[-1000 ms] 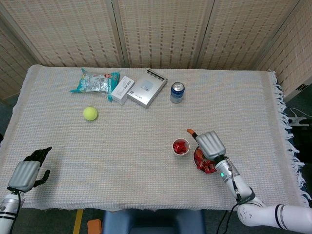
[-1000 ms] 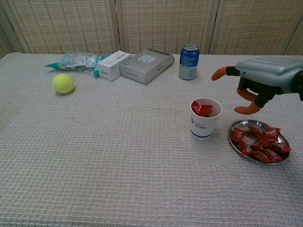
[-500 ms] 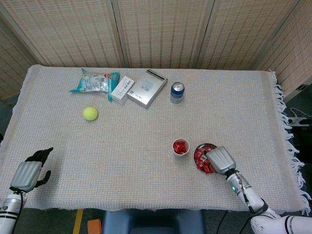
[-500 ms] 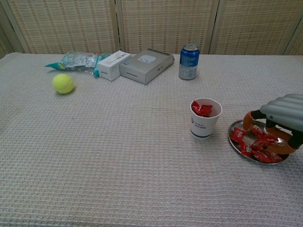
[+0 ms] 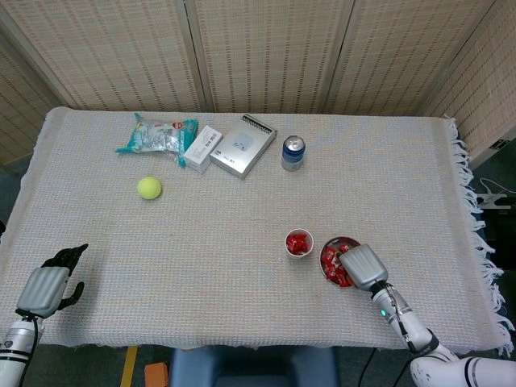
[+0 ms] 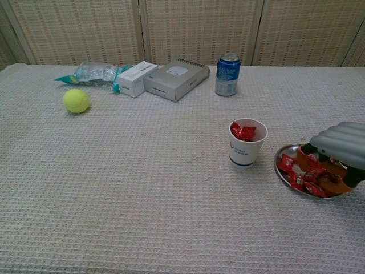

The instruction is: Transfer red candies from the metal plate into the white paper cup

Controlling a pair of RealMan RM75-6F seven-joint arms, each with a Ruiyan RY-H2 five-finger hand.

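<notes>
A bench (image 5: 242, 266) fills most of the head view, covered by a pale waffle-weave cloth (image 5: 403, 177) whose fringe (image 5: 480, 242) hangs off the right edge. Behind it, across the top of both views, stand woven beige screen panels (image 5: 266, 52) set in light frames. Grey floor (image 5: 10, 181) shows at the far left of the head view, with a yellow floor stripe (image 5: 128, 367) at the bottom left. Lighting is even and soft, without strong shadows.

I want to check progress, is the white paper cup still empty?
No, the chest view shows red candy already inside the white paper cup, which stands beside the metal plate.
</notes>
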